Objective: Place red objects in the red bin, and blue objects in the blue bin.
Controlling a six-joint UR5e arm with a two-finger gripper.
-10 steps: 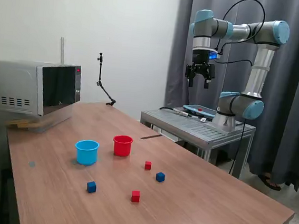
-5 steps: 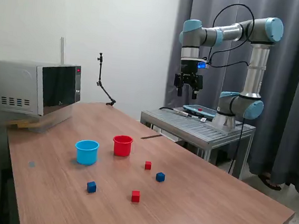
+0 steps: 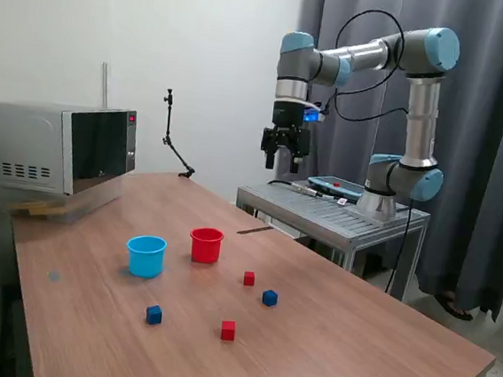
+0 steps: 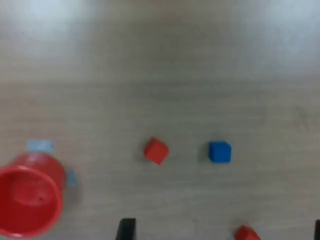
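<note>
The gripper (image 3: 283, 159) is held high above the table's (image 3: 370, 343) far edge, fingers parted, nothing gripped. Red cubes (image 3: 249, 278) and blue cubes (image 3: 269, 298) are scattered near the red cup (image 3: 206, 245) and blue cup (image 3: 146, 256).

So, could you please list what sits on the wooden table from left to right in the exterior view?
Microwave → light blue cup → blue cube → red cup → red cube → second red cube → second blue cube.
</note>
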